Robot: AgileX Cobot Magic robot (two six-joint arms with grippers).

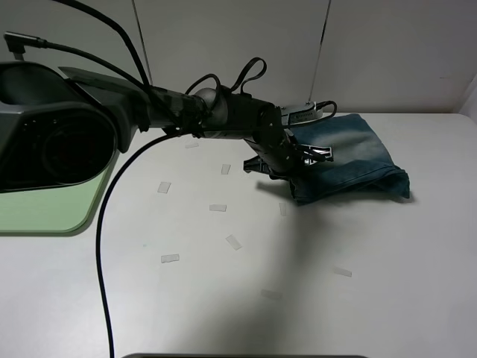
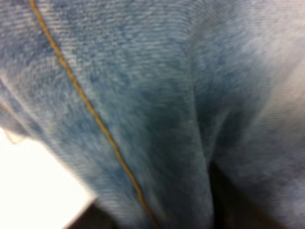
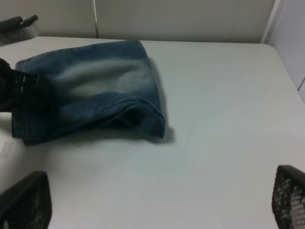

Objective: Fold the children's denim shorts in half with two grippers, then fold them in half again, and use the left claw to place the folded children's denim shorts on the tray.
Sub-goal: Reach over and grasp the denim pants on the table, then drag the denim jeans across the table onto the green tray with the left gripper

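Observation:
The children's denim shorts (image 1: 350, 160) lie folded in a compact blue bundle on the white table, right of centre. My left claw (image 1: 311, 156) reaches across from the left and is shut on the bundle's left edge. Its wrist view is filled with blurred denim (image 2: 143, 95) and an orange seam, and its dark fingertips show blurred at the bottom edge. The right wrist view shows the shorts (image 3: 95, 90) with the left claw (image 3: 21, 88) at their edge. My right gripper (image 3: 157, 200) is open and empty, well short of the shorts. The pale-green tray (image 1: 45, 212) lies at the far left.
Several small clear tape pieces (image 1: 218, 207) are scattered on the table left of the shorts. A black cable (image 1: 100, 246) trails from the left arm down to the front edge. The left arm's bulky black body (image 1: 52, 142) overhangs the tray.

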